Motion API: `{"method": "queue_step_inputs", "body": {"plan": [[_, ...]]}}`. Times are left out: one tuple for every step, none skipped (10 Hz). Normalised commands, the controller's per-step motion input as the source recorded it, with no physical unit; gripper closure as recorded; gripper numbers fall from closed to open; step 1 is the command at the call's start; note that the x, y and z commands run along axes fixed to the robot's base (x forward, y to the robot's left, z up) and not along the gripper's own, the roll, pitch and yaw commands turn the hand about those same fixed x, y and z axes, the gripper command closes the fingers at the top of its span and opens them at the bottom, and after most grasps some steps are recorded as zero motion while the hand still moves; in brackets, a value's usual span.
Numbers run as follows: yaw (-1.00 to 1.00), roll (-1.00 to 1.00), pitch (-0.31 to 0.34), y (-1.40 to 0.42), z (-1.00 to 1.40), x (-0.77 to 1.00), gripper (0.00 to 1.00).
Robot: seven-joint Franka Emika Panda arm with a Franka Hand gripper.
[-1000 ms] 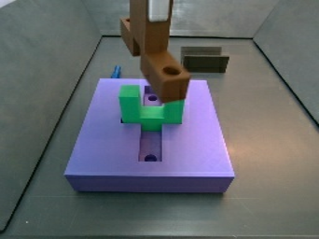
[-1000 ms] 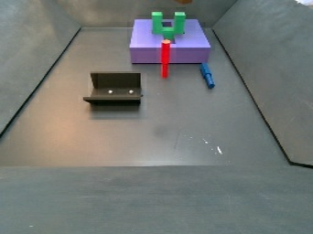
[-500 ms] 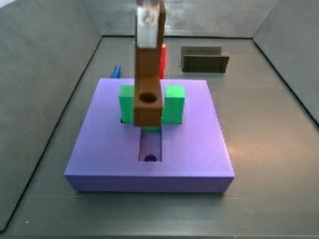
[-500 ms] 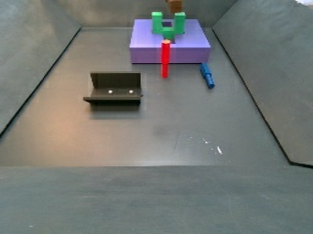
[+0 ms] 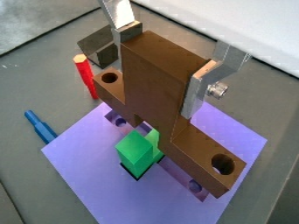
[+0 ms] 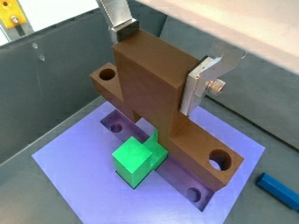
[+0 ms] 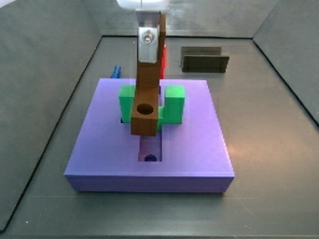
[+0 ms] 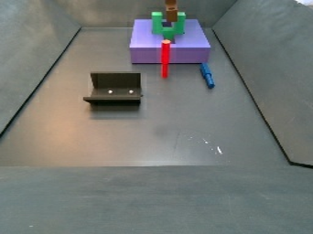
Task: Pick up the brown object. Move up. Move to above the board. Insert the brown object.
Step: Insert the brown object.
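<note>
- The brown object (image 7: pixel 145 93) hangs upright over the board (image 7: pixel 187 154), its lower end in the gap of the green block (image 7: pixel 173 101), above the groove.
- The gripper (image 5: pixel 170 54) is clamped on its upright stem, silver fingers (image 5: pixel 201 87) pressing both sides.
- A red peg (image 8: pixel 166 52) stands at the board's 6 o'clock edge in a side view; a blue piece (image 8: pixel 208 75) lies near, at 4 o'clock.
- The dark fixture (image 8: pixel 113 89) sits well apart.

The claw (image 5: pixel 167 54) is cut off by the frame edge in both wrist views; only its flat silver fingers (image 6: pixel 205 80) show, clamped on the tan-brown T-shaped block (image 6: pixel 158 87). That block hides much of the flat lavender board (image 5: pixel 87 157) and its central groove. In a side view the block (image 8: pixel 173 12) shows at the top, over the green block, and the claw lies out of frame.
</note>
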Motion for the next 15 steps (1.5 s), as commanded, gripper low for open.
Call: {"method": "queue_step_inputs", "body": {"plan": [[0.0,0.0,-0.004,0.01,-0.27,0.0,1.0],[0.0,0.02,0.0,0.01,-0.23,0.0,1.0],[-0.02,0.06,0.0,0.0,-0.23,0.09,1.0],[-0.03,0.17,0.0,0.0,-0.14,0.09,1.0],[0.0,0.23,0.0,0.0,-0.01,0.11,1.0],[0.0,0.18,0.017,-0.08,0.0,0.27,1.0],[0.0,0.16,0.02,-0.11,0.0,0.3,1.0],[0.0,0.12,0.0,-0.08,-0.15,0.14,1.0],[0.0,0.05,-0.004,0.0,-0.36,0.01,1.0],[0.0,0.08,-0.007,0.0,-0.32,0.0,1.0],[0.0,0.06,-0.013,0.08,-0.24,-0.03,1.0],[0.0,0.0,-0.014,0.02,-0.3,-0.02,1.0],[0.0,-0.02,-0.031,0.0,-0.38,-0.04,1.0],[0.0,-0.06,-0.027,0.0,-0.38,0.0,1.0],[0.0,-0.08,-0.013,0.0,-0.37,0.0,1.0]]}}
